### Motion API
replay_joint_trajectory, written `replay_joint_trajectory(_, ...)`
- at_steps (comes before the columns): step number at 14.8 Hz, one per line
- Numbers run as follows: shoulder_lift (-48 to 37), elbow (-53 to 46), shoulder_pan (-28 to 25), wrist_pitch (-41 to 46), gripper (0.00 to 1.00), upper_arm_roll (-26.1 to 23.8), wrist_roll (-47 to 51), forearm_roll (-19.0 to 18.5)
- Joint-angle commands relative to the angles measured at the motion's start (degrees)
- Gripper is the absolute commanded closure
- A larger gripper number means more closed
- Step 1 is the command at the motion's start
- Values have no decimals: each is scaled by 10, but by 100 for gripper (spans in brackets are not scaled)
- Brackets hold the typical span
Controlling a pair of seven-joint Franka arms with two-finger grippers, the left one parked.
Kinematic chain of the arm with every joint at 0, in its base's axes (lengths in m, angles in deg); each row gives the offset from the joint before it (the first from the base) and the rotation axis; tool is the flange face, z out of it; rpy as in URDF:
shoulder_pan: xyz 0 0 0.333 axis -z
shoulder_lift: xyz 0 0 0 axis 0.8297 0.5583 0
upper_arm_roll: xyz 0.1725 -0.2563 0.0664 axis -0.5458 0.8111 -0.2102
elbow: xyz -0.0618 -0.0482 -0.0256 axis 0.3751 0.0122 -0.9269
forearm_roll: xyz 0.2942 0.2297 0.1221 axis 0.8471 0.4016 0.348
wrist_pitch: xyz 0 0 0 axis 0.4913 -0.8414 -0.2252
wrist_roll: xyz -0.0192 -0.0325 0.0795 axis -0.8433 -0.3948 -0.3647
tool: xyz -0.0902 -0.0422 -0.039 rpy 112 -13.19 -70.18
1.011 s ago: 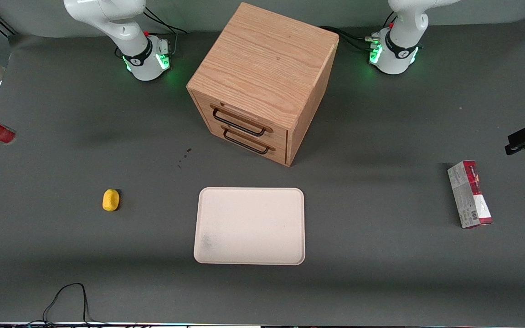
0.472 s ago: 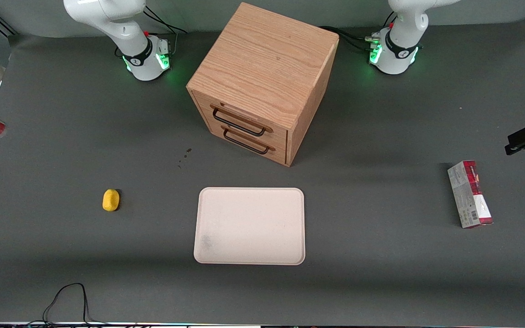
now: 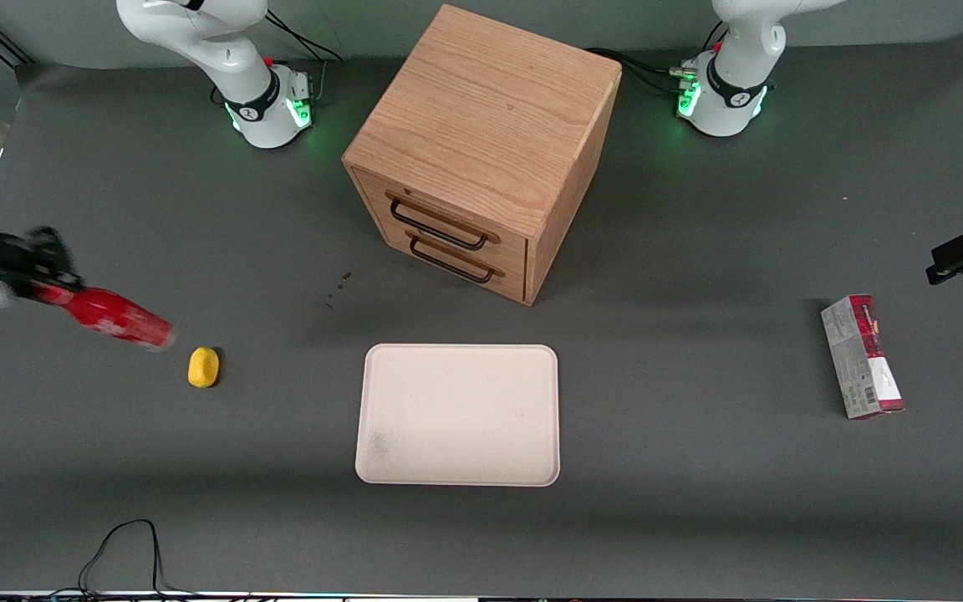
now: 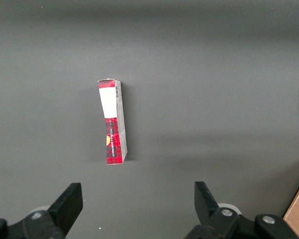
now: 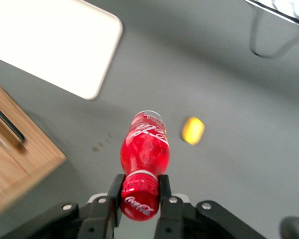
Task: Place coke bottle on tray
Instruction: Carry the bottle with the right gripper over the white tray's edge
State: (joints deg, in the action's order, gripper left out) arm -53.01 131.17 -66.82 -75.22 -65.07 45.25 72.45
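Yellow lump [image 3: 203, 367] lies between tray [image 3: 457, 414] and end effector [image 5: 139, 192] gripping coke bottle [image 5: 143, 159].

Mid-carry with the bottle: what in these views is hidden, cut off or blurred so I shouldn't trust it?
- Gripper: motion-blurred in the front view, and its arm is cut off by the picture's edge.
- Coke bottle: its cap end sits between the fingers in the right wrist view; its height above the table cannot be told.
- Tray: cropped by the right wrist view's edge and washed out.
- Drawer cabinet: its contents are hidden, both drawers shut.
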Motion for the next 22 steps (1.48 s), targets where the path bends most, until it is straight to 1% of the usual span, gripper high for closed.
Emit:
replay_joint_trajectory(1, 76, -99, -34, -3, 100, -41, 66, -26)
replay_joint_trajectory(2, 84, -100, -67, -15, 100, -40, 79, -47)
replay_joint_trajectory(3, 89, -100, -88, -21, 100, -41, 100, -58)
replay_joint_trajectory(5, 97, -100, -128, -32, 100, -41, 152, -61)
replay_joint_trajectory(7, 100, -100, -139, -38, 100, -55, 167, -60)
replay_joint_trajectory(11, 131, -99, -139, -76, 100, -65, 167, -59)
replay_joint_trajectory(17, 233, -99, -123, -162, 100, -69, 161, -59)
replay_joint_trajectory(22, 293, -98, -115, -235, 100, -74, 161, -59)
